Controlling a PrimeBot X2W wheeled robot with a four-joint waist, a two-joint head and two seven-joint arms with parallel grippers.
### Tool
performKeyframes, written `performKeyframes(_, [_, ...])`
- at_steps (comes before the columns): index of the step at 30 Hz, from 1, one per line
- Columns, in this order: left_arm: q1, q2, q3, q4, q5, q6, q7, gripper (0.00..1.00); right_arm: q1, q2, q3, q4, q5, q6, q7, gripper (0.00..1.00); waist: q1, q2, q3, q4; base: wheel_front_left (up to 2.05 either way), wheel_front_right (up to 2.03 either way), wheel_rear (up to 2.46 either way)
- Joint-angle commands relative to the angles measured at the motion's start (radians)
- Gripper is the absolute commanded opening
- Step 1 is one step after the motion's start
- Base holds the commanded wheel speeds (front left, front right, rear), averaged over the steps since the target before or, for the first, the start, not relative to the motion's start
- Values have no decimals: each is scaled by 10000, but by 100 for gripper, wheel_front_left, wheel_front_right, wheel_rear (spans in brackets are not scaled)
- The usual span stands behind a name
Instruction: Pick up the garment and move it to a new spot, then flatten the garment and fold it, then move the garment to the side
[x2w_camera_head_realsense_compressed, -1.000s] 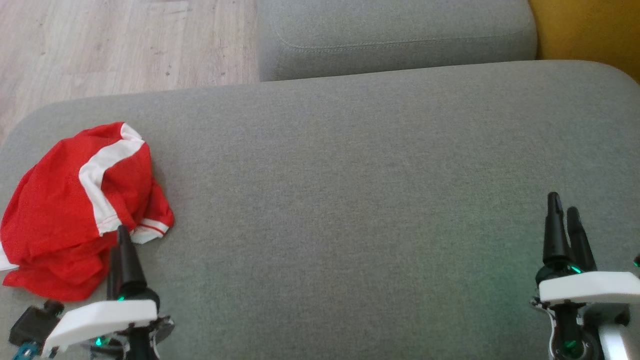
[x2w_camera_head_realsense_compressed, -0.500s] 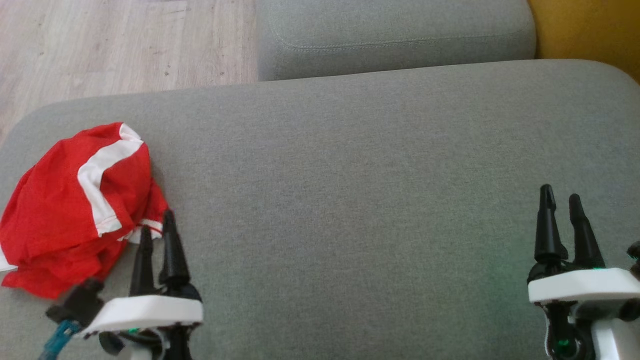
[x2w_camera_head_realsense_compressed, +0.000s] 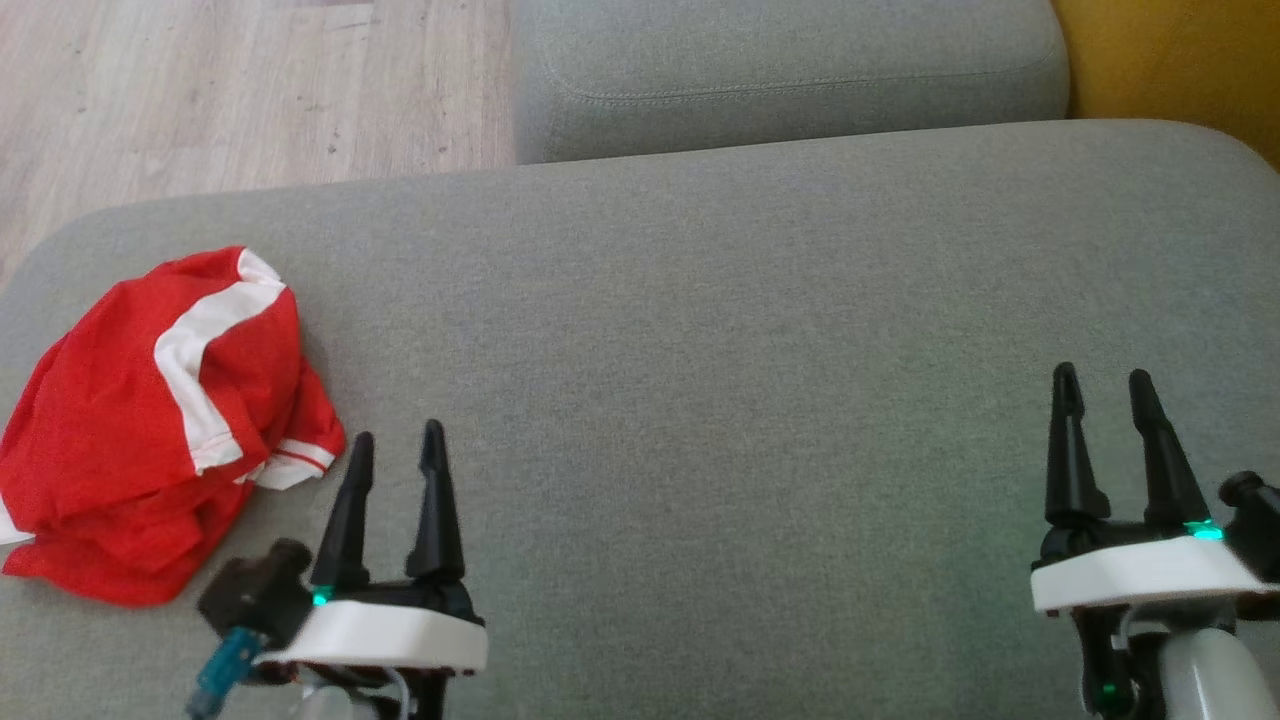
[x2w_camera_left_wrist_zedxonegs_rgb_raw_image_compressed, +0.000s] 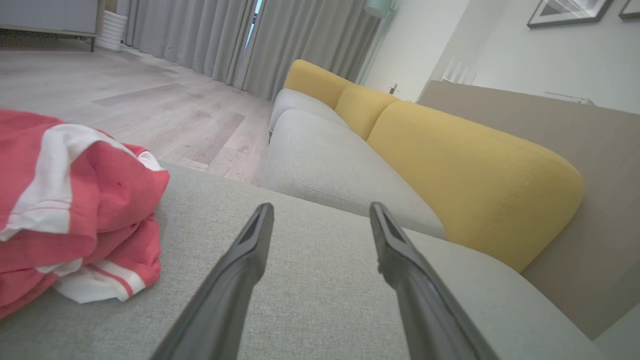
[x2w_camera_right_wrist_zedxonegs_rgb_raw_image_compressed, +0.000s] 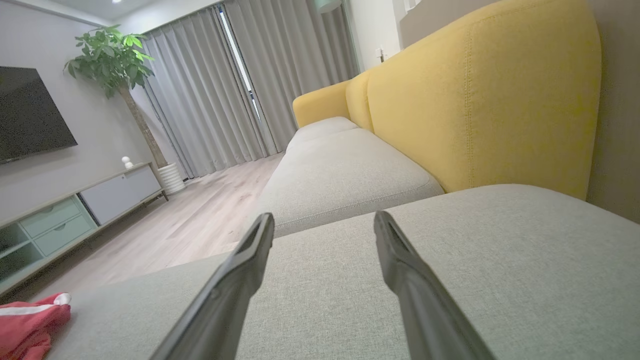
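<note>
The garment (x2w_camera_head_realsense_compressed: 160, 420) is red with white stripes and lies bunched at the left end of the grey sofa seat (x2w_camera_head_realsense_compressed: 720, 330). In the left wrist view the garment (x2w_camera_left_wrist_zedxonegs_rgb_raw_image_compressed: 70, 215) sits to the left of the fingers. My left gripper (x2w_camera_head_realsense_compressed: 396, 446) stands open just right of the cloth, apart from it, with nothing between its fingers. My right gripper (x2w_camera_head_realsense_compressed: 1100, 385) is open too, far off at the lower right over bare cushion. The right wrist view catches a corner of the garment (x2w_camera_right_wrist_zedxonegs_rgb_raw_image_compressed: 30, 320) at its lower left.
A second grey seat cushion (x2w_camera_head_realsense_compressed: 790, 70) lies beyond the one in front. Yellow back cushions (x2w_camera_left_wrist_zedxonegs_rgb_raw_image_compressed: 465, 170) line the right side. Wooden floor (x2w_camera_head_realsense_compressed: 230, 90) runs past the sofa's left and far edge. A TV cabinet (x2w_camera_right_wrist_zedxonegs_rgb_raw_image_compressed: 75, 210) and a potted plant (x2w_camera_right_wrist_zedxonegs_rgb_raw_image_compressed: 115, 60) stand across the room.
My left gripper has swung right, off the garment's lower edge to the bare cushion beside it, fingers now spread in view. The right gripper drifted slightly left. The garment has stayed put.
</note>
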Motion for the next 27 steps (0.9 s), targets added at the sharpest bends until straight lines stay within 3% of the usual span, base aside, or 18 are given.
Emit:
performKeyframes(1, [-534, 126, 28, -409, 423, 117, -129, 100, -408, -77, 239, -431, -448, -5, -148, 100, 0, 0, -5, -2, 0, 0, 0])
performKeyframes(11, [-666, 515, -780, -241, 1803, 1147, -427, 100, -347, -84, 475, -301, -2102, -6, -443, 100, 0, 0, -23, -53, 0, 0, 0])
performKeyframes(16, [-678, 469, -860, -280, 1950, 1530, -576, 100, -343, -88, 716, -244, -2831, -6, -591, 100, 0, 0, -15, -56, 0, 0, 0])
performKeyframes(27, [-673, 622, -1064, -39, 3447, 1392, -902, 100, -345, -95, 1001, -587, -4160, -7, -914, 100, 0, 0, 5, -138, 0, 0, 0])
